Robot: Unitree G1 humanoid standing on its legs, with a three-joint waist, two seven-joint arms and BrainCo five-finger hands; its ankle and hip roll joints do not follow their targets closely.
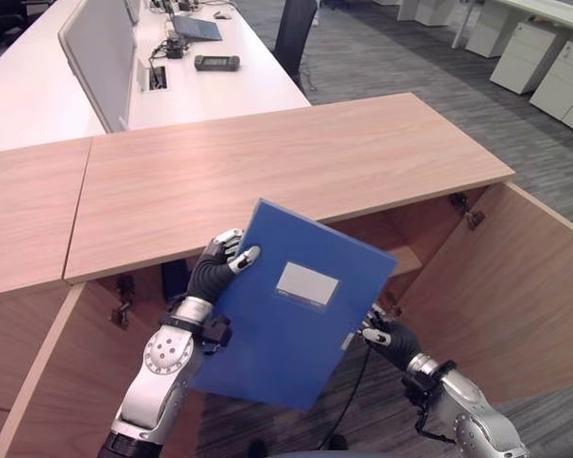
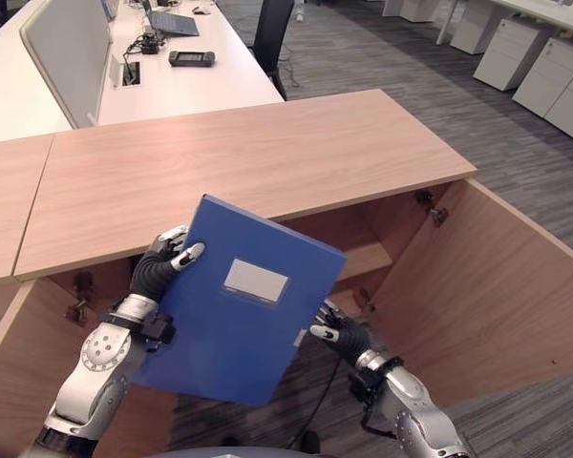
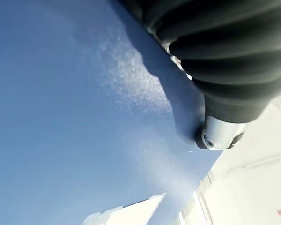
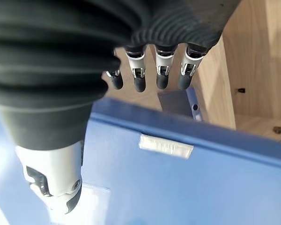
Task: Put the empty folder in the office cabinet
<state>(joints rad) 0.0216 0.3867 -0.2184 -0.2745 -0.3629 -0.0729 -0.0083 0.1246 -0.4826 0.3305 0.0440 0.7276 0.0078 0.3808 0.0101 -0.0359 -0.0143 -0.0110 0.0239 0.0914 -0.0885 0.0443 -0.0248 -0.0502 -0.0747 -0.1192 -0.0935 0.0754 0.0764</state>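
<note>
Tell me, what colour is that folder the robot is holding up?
The folder is plain blue with a pale blank label; the left eye view shows it best.

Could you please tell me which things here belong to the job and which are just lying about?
Job: blue folder, held by left hand; open cabinet, its right door swung out.

Lying about: laptop, black device on the white desk, white drawer units.

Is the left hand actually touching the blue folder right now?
Touching. The left eye view shows the left hand gripping the blue folder at its upper left edge, thumb lying across its front face.
</note>
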